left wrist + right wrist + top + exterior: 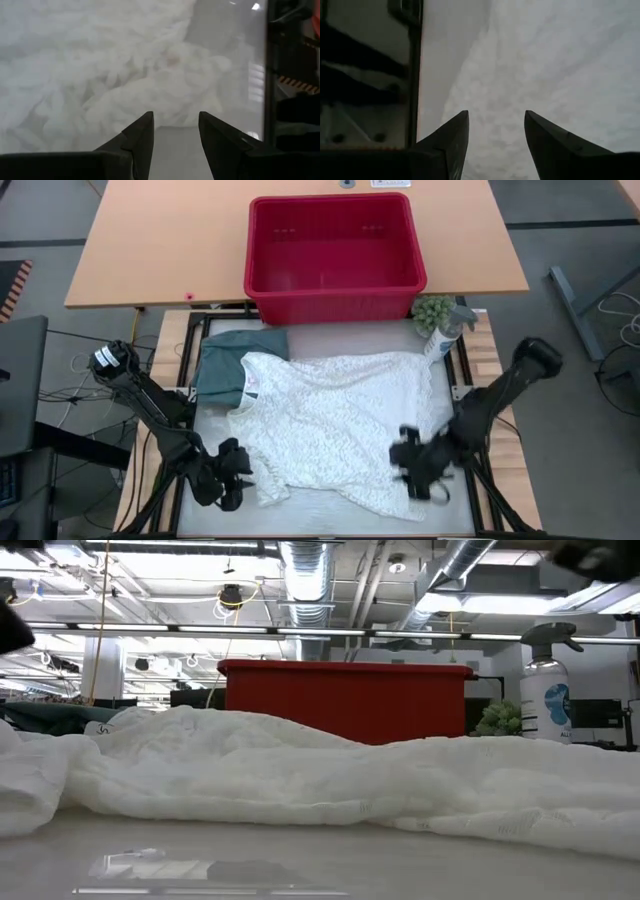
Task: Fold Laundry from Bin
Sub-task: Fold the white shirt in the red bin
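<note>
Left gripper (pixel 232 473) parted, empty, at white garment's (pixel 340 425) near edge | right gripper (pixel 412 465) parted, empty, over it | bin (pixel 333 255) behind.

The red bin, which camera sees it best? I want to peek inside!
The high view: it looks straight down into the red bin, showing its whole rim and empty bottom. The low view shows only its side wall behind the white garment. Neither wrist view shows it.

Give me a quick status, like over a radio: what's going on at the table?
Left hand and right hand open, empty, at the white garment's near corners. Teal garment beside it. Red bin looks empty. Spray bottle at the table's far right corner.
</note>
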